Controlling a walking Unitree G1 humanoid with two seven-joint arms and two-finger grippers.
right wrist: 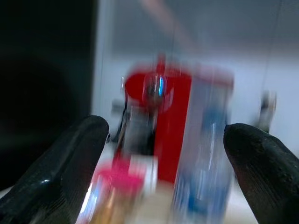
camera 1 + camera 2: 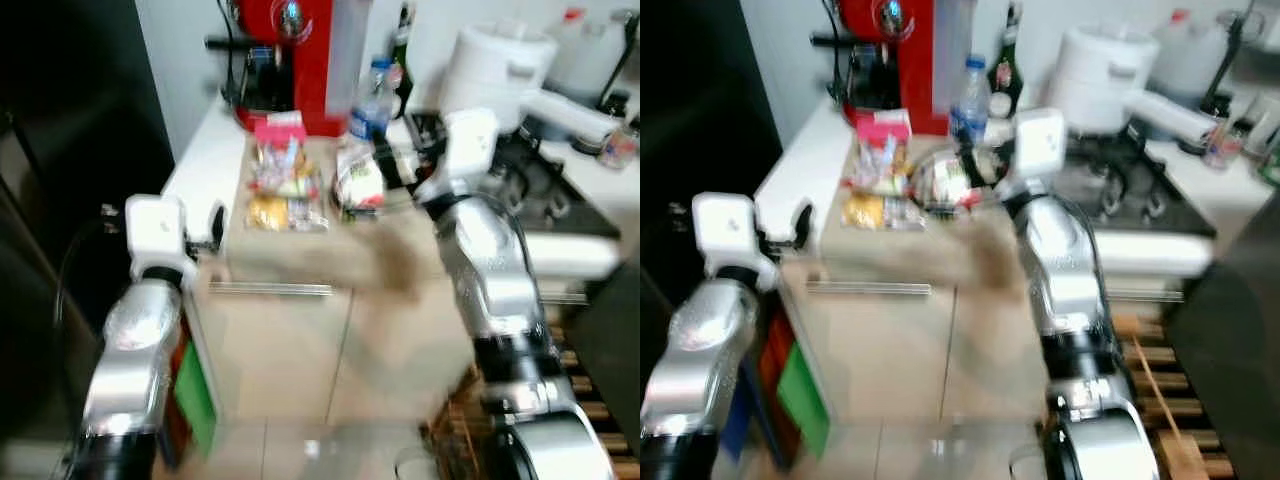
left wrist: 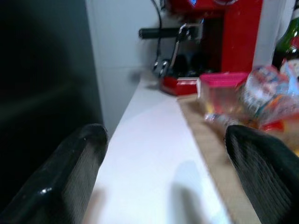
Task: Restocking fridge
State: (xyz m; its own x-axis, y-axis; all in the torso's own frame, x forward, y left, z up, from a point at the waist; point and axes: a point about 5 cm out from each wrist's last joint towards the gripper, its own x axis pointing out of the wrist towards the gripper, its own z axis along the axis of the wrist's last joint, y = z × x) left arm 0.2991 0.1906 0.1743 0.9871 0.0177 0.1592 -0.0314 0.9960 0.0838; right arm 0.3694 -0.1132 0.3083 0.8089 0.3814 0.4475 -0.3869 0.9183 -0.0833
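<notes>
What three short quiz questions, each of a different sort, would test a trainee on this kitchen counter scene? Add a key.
1. True or false: the right hand is open, with the red coffee machine and the water bottle ahead of it.
2. Which lies on the brown board?
A. packets of food
B. a frying pan
C. a kettle
3. Fill the gap: the left hand is open over the white ____, beside the board.

Key:
1. True.
2. A.
3. Counter.
</notes>
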